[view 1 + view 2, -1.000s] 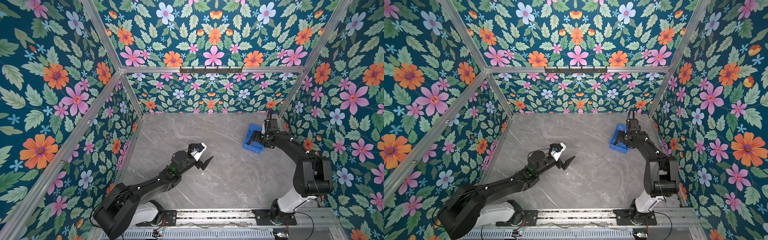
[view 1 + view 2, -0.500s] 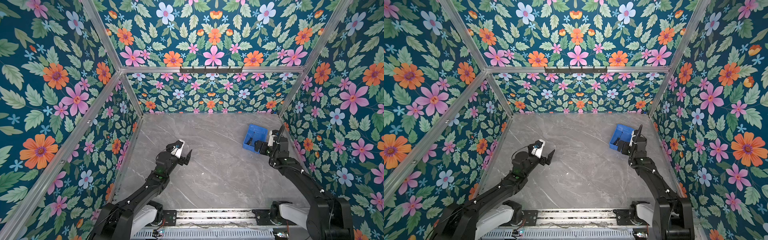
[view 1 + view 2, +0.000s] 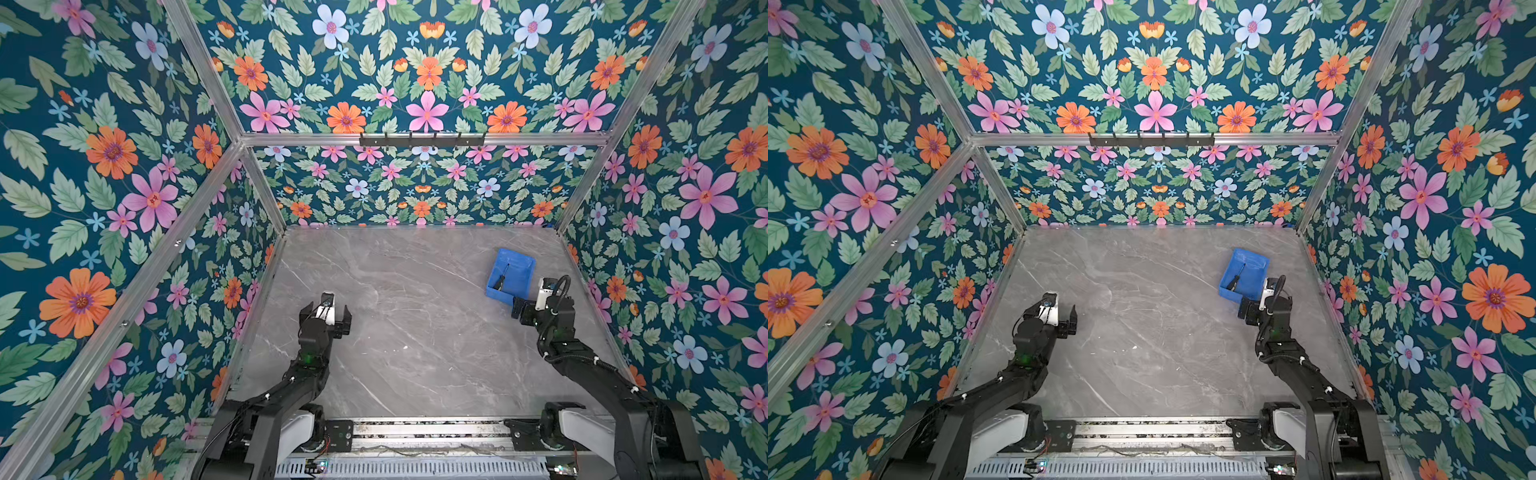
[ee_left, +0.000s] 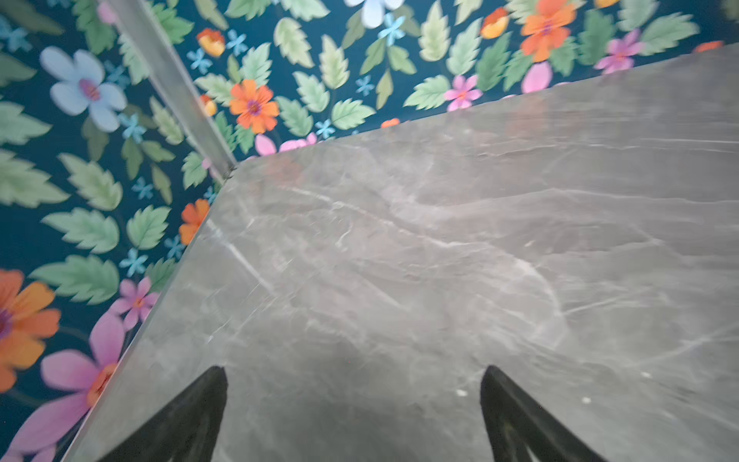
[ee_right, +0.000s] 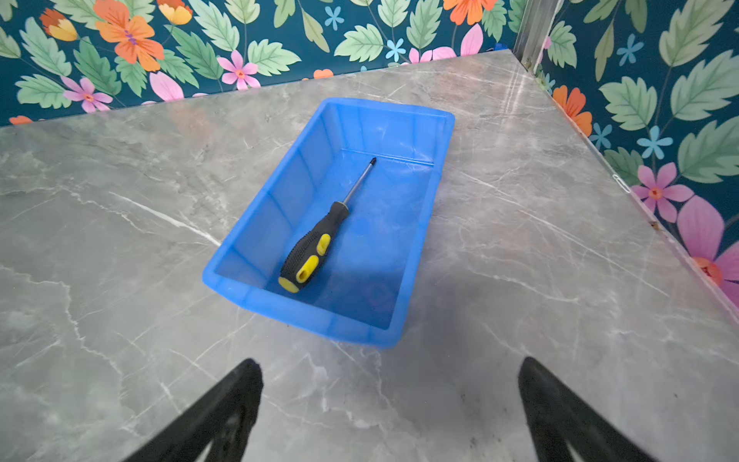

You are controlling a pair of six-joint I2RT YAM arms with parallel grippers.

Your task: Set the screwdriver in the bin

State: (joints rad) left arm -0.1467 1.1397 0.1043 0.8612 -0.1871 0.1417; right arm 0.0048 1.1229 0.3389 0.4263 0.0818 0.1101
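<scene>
Right wrist view: a black-and-yellow screwdriver (image 5: 316, 244) is being cradled in the blue plastic bin (image 5: 312, 316); its near wall risks being clipped by the wide-spread, empty right gripper (image 5: 388, 364).

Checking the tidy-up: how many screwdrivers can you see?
1. The screwdriver lies flat on the floor of the blue bin; none shows elsewhere, and nothing looks able to hide another.

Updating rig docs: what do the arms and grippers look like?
Left arm and right arm: black links, white base housings, white wrist camera, black cables with white ties. Green light on left arm. Fingers black, tapered.
</scene>
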